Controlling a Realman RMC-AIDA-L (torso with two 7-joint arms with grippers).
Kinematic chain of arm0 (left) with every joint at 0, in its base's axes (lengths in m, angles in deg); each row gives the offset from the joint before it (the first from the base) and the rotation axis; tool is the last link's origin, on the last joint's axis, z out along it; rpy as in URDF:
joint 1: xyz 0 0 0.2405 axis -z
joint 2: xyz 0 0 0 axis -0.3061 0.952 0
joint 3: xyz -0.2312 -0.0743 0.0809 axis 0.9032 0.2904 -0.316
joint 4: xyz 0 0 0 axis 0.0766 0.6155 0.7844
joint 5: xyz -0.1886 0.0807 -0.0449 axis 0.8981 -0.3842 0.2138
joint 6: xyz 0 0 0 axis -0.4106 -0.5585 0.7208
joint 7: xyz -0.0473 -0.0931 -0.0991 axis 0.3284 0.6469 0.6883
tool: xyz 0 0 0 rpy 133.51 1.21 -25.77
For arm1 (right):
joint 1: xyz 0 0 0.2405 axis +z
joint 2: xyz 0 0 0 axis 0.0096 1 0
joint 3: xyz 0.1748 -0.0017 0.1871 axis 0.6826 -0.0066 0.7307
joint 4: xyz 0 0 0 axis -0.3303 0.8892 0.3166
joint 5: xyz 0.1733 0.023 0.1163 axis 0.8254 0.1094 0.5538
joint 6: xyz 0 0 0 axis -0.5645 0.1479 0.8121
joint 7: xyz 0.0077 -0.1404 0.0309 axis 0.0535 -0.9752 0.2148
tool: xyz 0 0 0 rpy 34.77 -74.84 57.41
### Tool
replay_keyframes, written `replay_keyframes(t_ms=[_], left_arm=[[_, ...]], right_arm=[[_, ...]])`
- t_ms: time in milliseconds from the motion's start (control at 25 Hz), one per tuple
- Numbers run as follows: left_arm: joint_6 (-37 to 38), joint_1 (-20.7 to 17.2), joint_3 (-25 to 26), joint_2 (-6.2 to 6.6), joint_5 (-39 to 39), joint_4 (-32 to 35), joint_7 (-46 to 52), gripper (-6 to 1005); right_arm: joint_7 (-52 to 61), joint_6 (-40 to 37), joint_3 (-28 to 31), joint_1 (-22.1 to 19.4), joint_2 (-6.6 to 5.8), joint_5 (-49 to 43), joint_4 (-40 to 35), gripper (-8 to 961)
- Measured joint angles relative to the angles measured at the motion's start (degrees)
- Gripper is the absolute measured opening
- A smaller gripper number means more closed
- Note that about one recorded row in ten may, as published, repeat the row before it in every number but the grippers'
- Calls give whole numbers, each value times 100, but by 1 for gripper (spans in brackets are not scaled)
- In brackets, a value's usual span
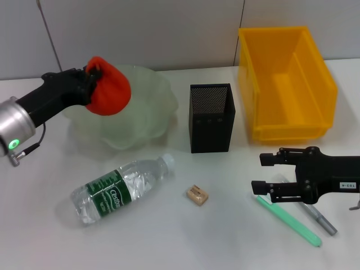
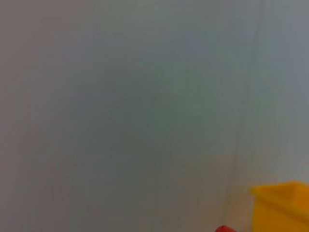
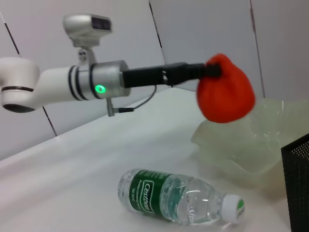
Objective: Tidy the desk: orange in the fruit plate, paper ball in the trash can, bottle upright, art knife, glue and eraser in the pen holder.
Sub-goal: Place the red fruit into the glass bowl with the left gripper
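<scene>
The left gripper (image 1: 94, 72) pinches the orange (image 1: 108, 86) by its stem nub, dangling it above the fruit plate (image 1: 147, 115); right gripper (image 1: 264, 173) hovers spread above the desk.

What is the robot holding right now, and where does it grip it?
The left gripper pinches the orange by its stem nub, above the fruit plate. The right gripper holds nothing.
</scene>
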Motion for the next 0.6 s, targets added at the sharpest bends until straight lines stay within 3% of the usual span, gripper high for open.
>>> replay_keyframes(t_ms=[40, 200, 600], left_arm=[[-562, 247, -97, -15, 0, -175, -5, 68], [-1174, 570, -174, -34, 16, -441, -135, 70], [-1759, 758, -143, -39, 68, -612, -374, 75]], right_arm=[[0, 6, 1, -2, 0, 3, -15, 759], [-3, 18, 3, 4, 0, 10, -111, 758], [-4, 75, 9, 25, 1, 20, -234, 758]])
